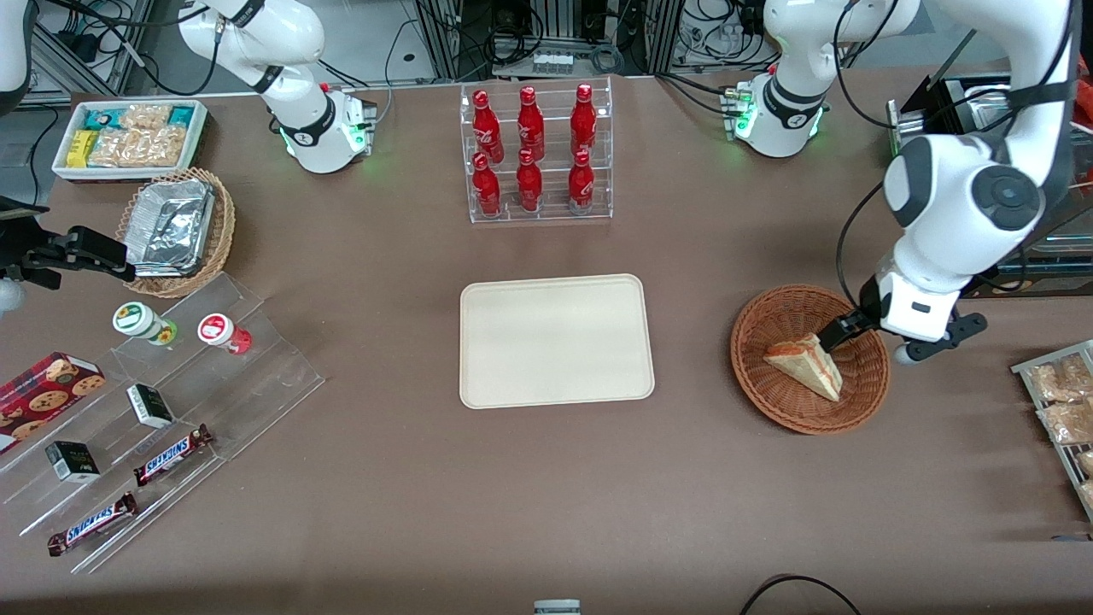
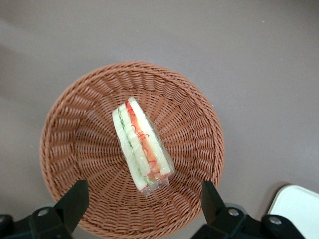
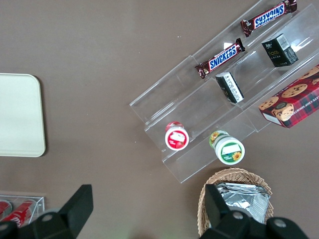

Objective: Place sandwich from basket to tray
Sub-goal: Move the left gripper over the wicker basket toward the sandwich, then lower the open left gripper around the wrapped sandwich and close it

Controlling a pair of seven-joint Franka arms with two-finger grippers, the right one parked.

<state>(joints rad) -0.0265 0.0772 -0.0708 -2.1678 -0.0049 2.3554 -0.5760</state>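
Bearings are read on the front view, with the tray as dial centre and 12 o'clock pointing away from the camera.

1. Bin [image 1: 128, 137], white, holding snack packets. Sits at 10 o'clock, at the parked arm's end of the table.
2. Pale wicker basket [image 1: 175, 231] holding foil trays. At 10 o'clock, nearer the camera than the bin.
3. Clear stepped stand [image 1: 256, 376], at 8 to 9 o'clock. It carries a green-lidded jar [image 1: 137, 320], a red-lidded jar [image 1: 218, 330], two small dark boxes [image 1: 149, 406] and two Snickers bars [image 1: 171, 454]. A cookie box [image 1: 47, 389] lies at its outer end.
4. Clear rack [image 1: 538, 154] with six red bottles standing upright in two rows. At 12 o'clock.
5. Tray [image 1: 555, 340], cream, flat on the table at its middle, nothing on it.
6. Basket [image 1: 751, 342], reddish-brown wicker, at 3 o'clock, well apart from the tray.
7. Sandwich [image 1: 807, 366], a wedge lying in the basket near its middle, with the cut face and red and green filling turned up toward the wrist camera [image 2: 142, 149].
8. Gripper [image 1: 832, 337], over the basket at the side toward the working arm's end. Its fingers [image 2: 77, 199] are spread wide, well above the sandwich, and neither touches it.
9. Bagged pale snacks [image 1: 1063, 401] on a rack, at 3 to 4 o'clock at the table edge.
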